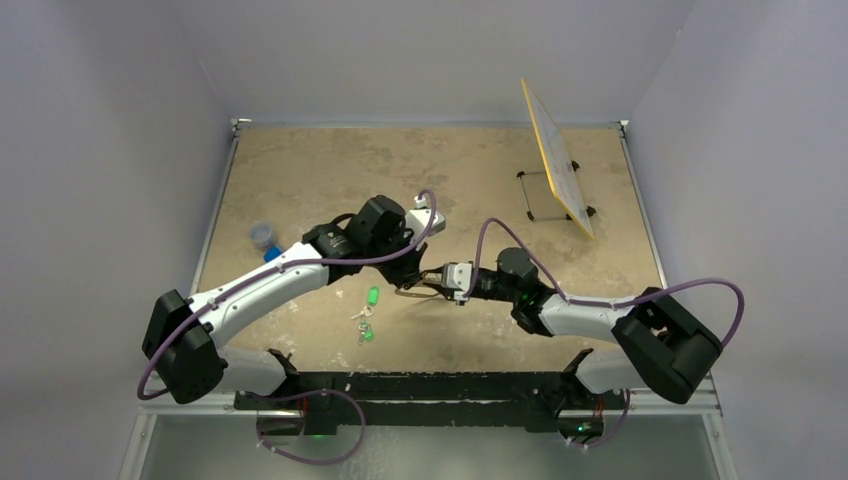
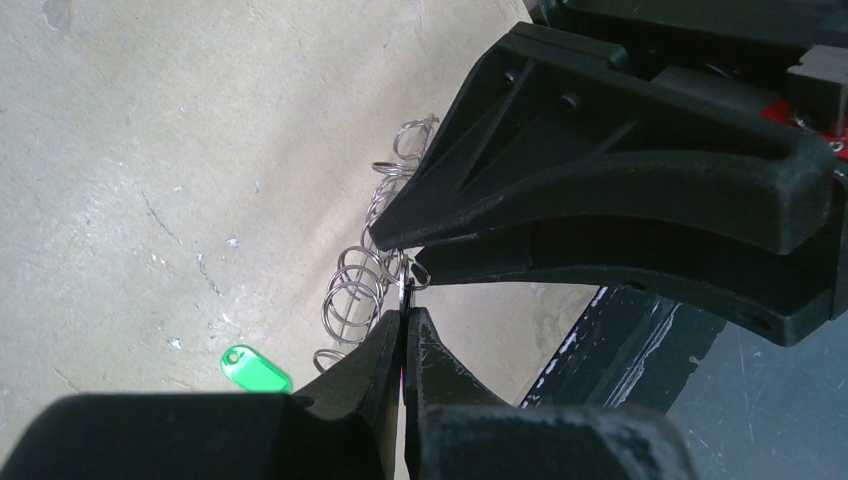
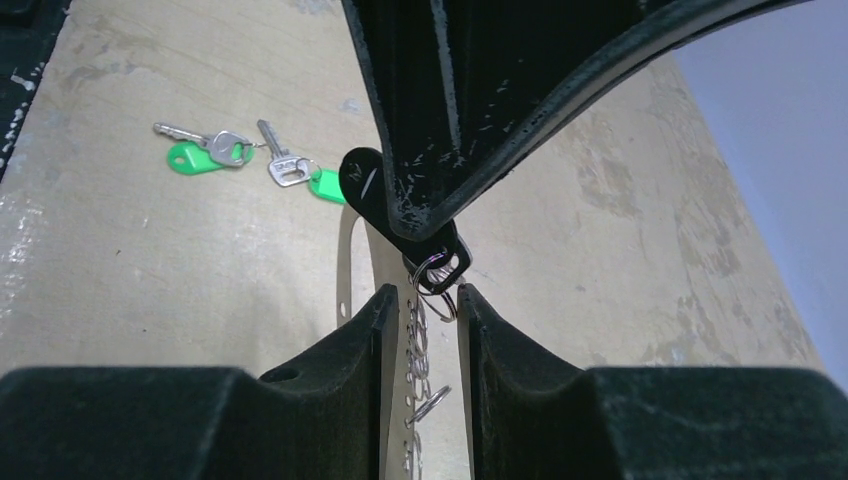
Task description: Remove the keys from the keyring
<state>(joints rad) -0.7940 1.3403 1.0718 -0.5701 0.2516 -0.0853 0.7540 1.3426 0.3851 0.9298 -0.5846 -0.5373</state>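
The keyring (image 1: 413, 291) hangs above the table between my two grippers. In the right wrist view it is a pale strip (image 3: 388, 300) with holes, and several silver split rings (image 3: 420, 345) are strung along it. My right gripper (image 3: 422, 300) is closing on this strip, its fingers on either side but not yet gripping it. My left gripper (image 2: 404, 318) is shut on a thin metal piece at the top of the split rings (image 2: 355, 290). From the right wrist its fingers (image 3: 450, 120) come down onto a black-headed key (image 3: 446, 266). The key's blade is hidden.
A bunch of keys with green tags (image 1: 367, 312) lies on the table in front of the grippers, also in the right wrist view (image 3: 225, 150). A small blue object (image 1: 263, 238) sits at the left edge. A yellow board on a wire stand (image 1: 558, 172) is at the back right.
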